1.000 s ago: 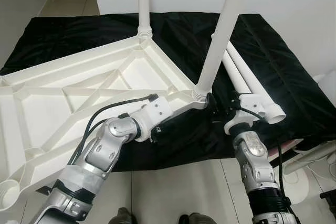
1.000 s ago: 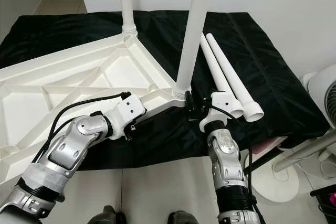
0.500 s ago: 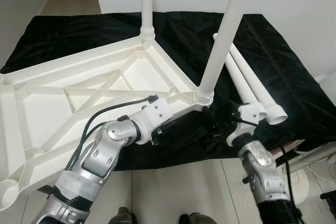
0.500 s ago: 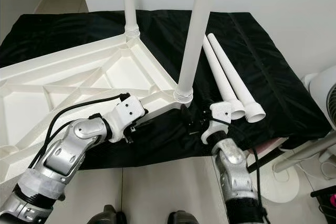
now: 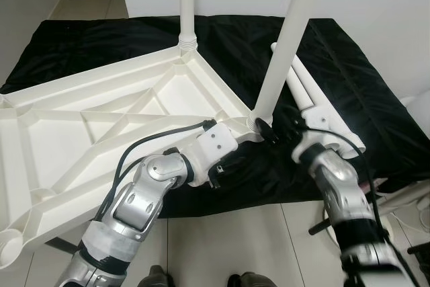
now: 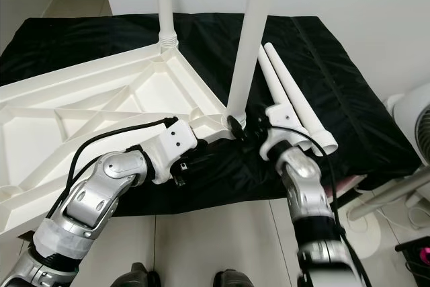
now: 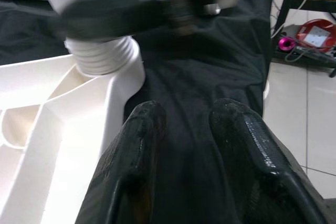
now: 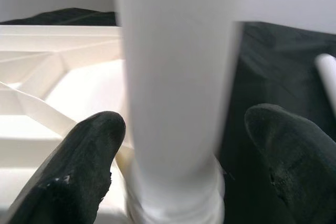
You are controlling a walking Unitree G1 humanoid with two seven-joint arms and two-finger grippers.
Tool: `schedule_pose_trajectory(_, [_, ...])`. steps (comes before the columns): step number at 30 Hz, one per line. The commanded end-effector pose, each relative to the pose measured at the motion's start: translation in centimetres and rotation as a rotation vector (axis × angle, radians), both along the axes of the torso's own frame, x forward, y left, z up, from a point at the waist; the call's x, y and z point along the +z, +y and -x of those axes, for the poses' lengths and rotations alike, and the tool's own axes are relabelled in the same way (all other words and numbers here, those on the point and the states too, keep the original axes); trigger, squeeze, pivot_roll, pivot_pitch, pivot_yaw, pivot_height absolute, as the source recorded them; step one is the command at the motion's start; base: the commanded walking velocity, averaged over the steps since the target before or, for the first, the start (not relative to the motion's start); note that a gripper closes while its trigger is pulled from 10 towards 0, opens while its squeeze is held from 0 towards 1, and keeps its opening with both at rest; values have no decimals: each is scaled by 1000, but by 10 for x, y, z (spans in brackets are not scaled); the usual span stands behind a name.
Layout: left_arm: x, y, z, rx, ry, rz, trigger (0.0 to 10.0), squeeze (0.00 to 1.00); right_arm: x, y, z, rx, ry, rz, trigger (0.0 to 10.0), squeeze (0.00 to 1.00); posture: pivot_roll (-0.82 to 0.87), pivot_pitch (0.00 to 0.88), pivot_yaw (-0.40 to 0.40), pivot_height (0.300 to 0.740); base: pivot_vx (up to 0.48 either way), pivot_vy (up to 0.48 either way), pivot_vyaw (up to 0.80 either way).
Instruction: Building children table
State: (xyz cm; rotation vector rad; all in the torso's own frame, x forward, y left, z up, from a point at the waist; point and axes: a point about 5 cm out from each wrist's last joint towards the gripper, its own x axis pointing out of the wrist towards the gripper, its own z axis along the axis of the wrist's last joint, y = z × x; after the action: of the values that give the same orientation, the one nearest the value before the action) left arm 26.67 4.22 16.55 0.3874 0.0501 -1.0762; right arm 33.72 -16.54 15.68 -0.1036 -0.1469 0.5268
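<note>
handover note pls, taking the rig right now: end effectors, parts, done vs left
Right end effector: open, fingers either side of the near leg at its base, not closed on it.
Left end effector: open, low by the tabletop's near corner, holding nothing.
Tabletop upside down on the black cloth.
Done: two legs upright in corner sockets, near and far leg.
Left: two loose legs lying on the cloth.

Even, bright indoor light falls from above, and the white tabletop (image 5: pixel 101 112) nearly blows out against the black cloth (image 5: pixel 349 92). The right forearm (image 6: pixel 306 193) smears with motion blur, and in the right wrist view the close leg (image 8: pixel 173 87) is soft, its fingertips (image 8: pixel 86 156) dim.
</note>
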Motion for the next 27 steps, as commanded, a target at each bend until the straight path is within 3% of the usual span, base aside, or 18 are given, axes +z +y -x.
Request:
schedule_pose_trajectory(1, [-1,-2,1,55,-9,8,10000,0,-6,6,-4,35,27,29,10000,0,-47,48,-14,740,0,0,0])
schedule_pose_trajectory(10, [3,-9,0,60,-14,25,10000,0,1,18,-26,99,44,104,10000,0,-37,35,-20,740,0,0,0])
schedule_pose_trajectory(16, [4,-9,0,64,-19,27,10000,0,0,18,-29,103,51,111,9843,0,-34,33,-23,740,0,0,0])
schedule_pose_trajectory(17, [4,-9,0,69,-22,29,10000,0,-2,17,-31,104,62,113,4902,0,-33,33,-25,740,0,0,0])
schedule_pose_trajectory(18, [4,-9,0,69,-22,29,10000,0,-2,17,-31,104,62,113,4902,0,-33,33,-25,740,0,0,0])
schedule_pose_trajectory(19, [5,-9,0,71,-23,31,10000,0,-4,16,-31,101,73,111,2157,0,-34,32,-24,740,0,0,0])
schedule_pose_trajectory(21, [5,-10,0,71,-23,32,10000,0,-6,15,-31,99,80,109,1725,0,-34,32,-24,740,0,0,0])
schedule_pose_trajectory(22, [5,-10,0,71,-23,34,10000,0,-8,14,-30,97,91,105,0,0,-35,33,-24,740,0,0,0])
schedule_pose_trajectory(27, [5,-11,1,64,-20,34,10000,0,-15,11,-29,80,111,102,0,0,-39,34,-21,740,0,0,0])
